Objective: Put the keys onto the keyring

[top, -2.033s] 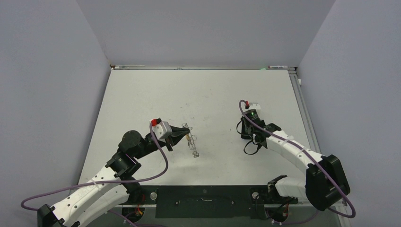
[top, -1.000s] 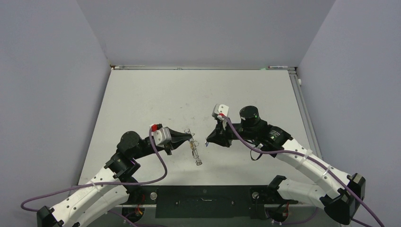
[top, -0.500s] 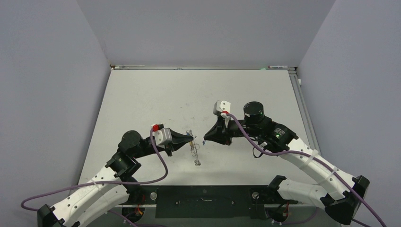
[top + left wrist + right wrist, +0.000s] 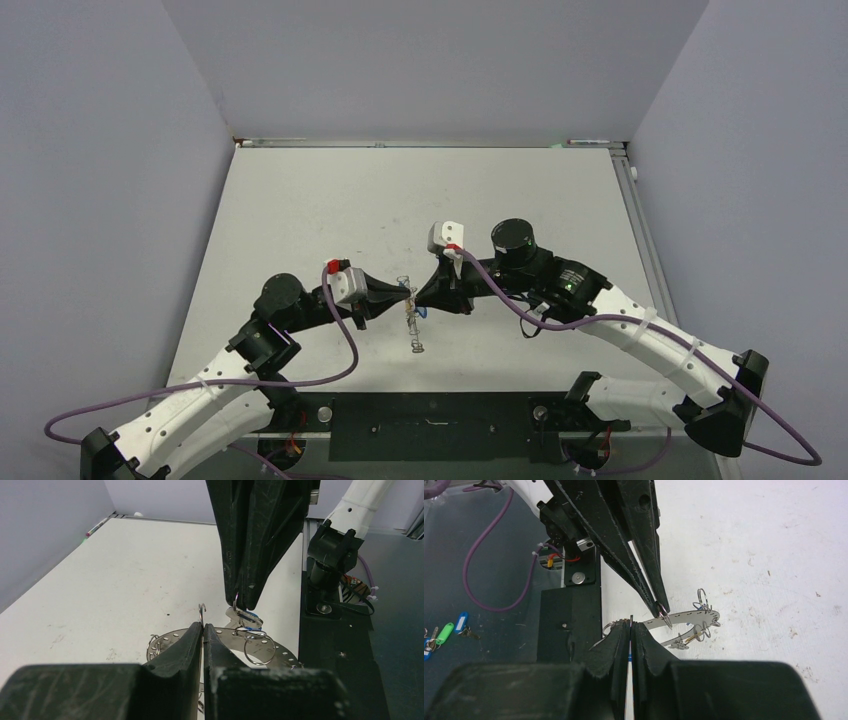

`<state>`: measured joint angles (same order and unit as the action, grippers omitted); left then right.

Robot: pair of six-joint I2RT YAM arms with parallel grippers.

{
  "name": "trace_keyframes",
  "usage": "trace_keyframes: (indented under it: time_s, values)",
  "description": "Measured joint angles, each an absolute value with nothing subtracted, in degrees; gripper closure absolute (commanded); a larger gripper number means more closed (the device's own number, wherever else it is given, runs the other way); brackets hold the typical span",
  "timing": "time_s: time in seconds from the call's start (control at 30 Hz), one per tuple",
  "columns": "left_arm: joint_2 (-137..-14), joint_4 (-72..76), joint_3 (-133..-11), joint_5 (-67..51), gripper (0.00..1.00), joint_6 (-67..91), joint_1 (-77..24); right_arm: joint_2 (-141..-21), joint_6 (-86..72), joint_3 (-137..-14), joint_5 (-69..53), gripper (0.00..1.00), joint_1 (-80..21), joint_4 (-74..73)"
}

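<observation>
Left hand (image 4: pixel 203 626): pinches keyring (image 4: pixel 689 616) by its edge. Right hand (image 4: pixel 243 602): pinches blue-tagged key (image 4: pixel 248 616), tips just beside keyring.

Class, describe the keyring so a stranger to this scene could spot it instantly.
At the middle of the white table, the left gripper and right gripper meet. The keyring is the grey metal band pinched in the left one. Unlike the small wire rings and blue-tagged key beside it, it is one broad arc dotted with holes.

Keyring (image 4: pixel 686 616) silver-grey, hole-dotted; key (image 4: pixel 235 613) silver, its tag (image 4: pixel 251 616) blue; fingers (image 4: pixel 190 645) black; table (image 4: pixel 400 190) white, scuffed.
</observation>
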<state>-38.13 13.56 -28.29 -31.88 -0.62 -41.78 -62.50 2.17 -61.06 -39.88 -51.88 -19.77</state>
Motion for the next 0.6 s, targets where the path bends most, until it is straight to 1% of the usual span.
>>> trace_keyframes:
  time_s: [0.6]
  values:
    - [-38.4,13.6,-28.3,-32.0,1.00,-0.6,-41.8,-63.8,2.0,-61.7,-35.8,0.95,-52.2,-18.8]
